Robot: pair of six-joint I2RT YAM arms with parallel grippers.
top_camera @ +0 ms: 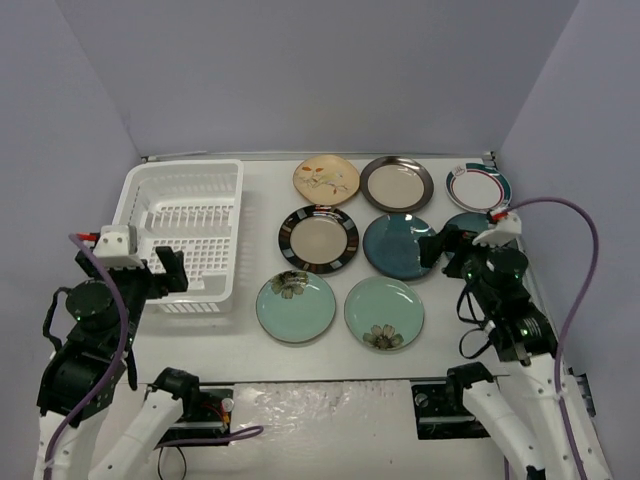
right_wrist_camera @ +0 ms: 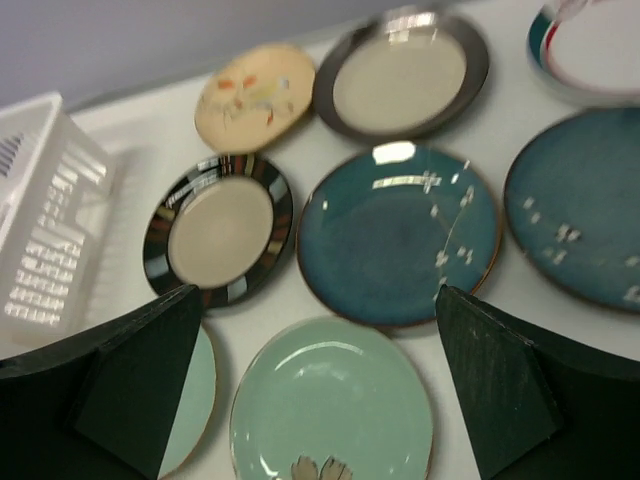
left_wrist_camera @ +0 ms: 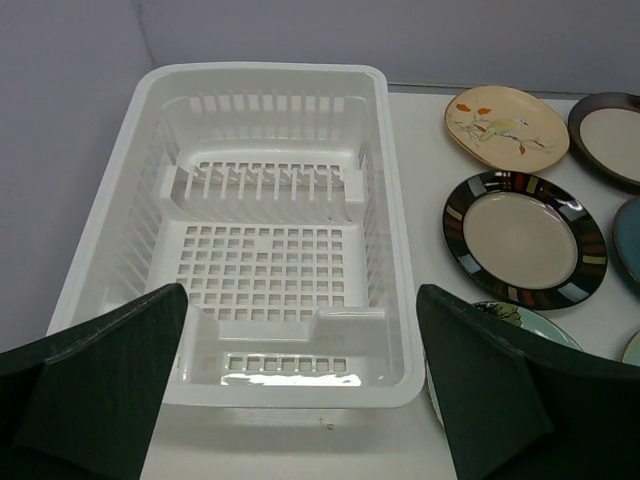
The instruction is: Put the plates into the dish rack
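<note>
The empty white dish rack (top_camera: 182,172) stands at the left, its dividers (left_wrist_camera: 262,182) bare. To its right, flat on the table, lie the plates: tan floral (top_camera: 326,179), two dark-rimmed beige (top_camera: 396,184) (top_camera: 318,239), a white one with a teal-red rim (top_camera: 476,186), a dark blue one (top_camera: 397,245) and two light teal (top_camera: 296,305) (top_camera: 384,312). A second dark blue plate (right_wrist_camera: 580,210) is partly hidden under my right arm in the top view. My left gripper (left_wrist_camera: 300,300) hangs open over the rack's near end. Over the teal and blue plates, my right gripper (right_wrist_camera: 318,292) is open and empty.
Purple-grey walls close in the table at the back and both sides. A cable (top_camera: 575,250) loops off the right arm. A strip of bare table (top_camera: 330,360) runs between the plates and the arm bases.
</note>
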